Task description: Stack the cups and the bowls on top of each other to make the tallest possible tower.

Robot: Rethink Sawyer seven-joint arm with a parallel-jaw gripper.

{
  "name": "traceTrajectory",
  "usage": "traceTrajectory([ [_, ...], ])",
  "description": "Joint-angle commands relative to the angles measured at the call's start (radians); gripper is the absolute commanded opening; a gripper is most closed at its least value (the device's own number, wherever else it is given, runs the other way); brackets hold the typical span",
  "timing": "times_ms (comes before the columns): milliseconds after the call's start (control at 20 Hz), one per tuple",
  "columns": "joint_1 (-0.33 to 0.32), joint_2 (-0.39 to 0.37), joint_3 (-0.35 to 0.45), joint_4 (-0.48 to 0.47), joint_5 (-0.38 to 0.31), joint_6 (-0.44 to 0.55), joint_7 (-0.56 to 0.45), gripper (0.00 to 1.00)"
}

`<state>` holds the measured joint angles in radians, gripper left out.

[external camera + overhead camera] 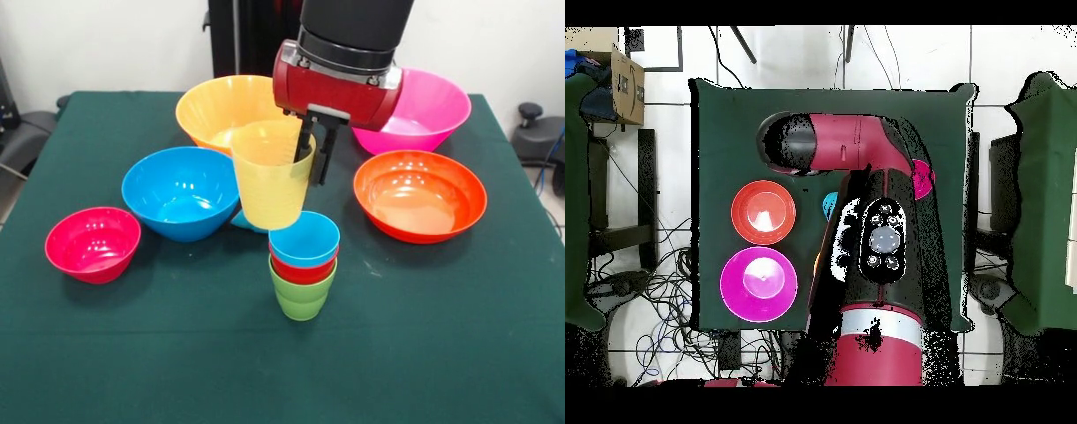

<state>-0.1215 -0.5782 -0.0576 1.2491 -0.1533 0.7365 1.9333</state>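
Green cloth table (pixel 459 353) mid-frame; gripper (pixel 316 152) clamped on rim of ribbed translucent yellow plastic cup (pixel 271 177), above nested lime green, red, light blue cups (pixel 303 265).

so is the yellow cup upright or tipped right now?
Upright, mouth up, slightly tilted. The gripper pinches the yellow cup by its rim, holding it in the air above the stacked cups.

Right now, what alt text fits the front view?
The gripper holds a yellow cup by its rim above a nested stack of light blue, red and lime green cups on a green table, with five bowls around.
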Motion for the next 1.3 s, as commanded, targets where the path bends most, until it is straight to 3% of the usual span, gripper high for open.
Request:
traceTrajectory([
  [50, 0.018, 0.054, 0.038, 0.111, 0.016, -0.090, 0.164, 0.00],
  [500, 0.033, 0.074, 0.025, 0.125, 0.029, -0.144, 0.185, 0.00],
  [1300, 0.061, 0.068, -0.009, 0.132, 0.069, -0.131, 0.184, 0.00],
])
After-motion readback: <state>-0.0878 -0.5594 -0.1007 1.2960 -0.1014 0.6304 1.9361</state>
